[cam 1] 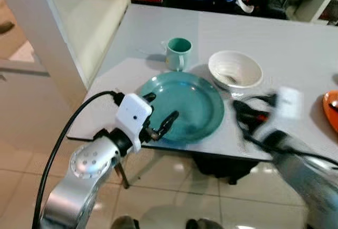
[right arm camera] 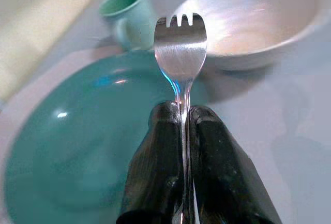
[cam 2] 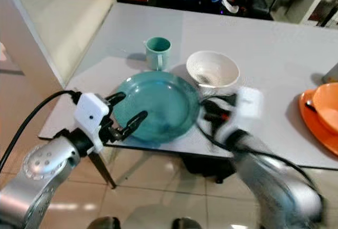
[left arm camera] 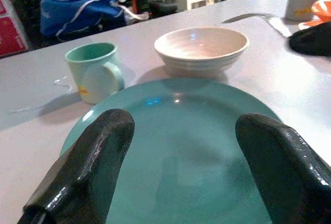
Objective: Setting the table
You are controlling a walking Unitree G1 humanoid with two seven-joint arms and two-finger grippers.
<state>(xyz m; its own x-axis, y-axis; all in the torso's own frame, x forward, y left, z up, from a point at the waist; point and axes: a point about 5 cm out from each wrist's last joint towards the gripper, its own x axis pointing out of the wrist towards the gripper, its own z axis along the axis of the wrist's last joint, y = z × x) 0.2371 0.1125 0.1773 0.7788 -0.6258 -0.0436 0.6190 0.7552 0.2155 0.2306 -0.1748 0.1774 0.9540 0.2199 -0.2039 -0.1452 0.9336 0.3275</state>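
A teal plate lies near the front edge of the grey table, with a teal mug behind it and a white bowl just beside its far right rim; the left gripper hangs over the plate's near left rim, its two black fingers spread wide apart; the right gripper, blurred in the head views, sits beside the plate's right edge, fingers pressed together on the handle of a metal fork whose tines point toward the bowl; an orange dish sits far right.
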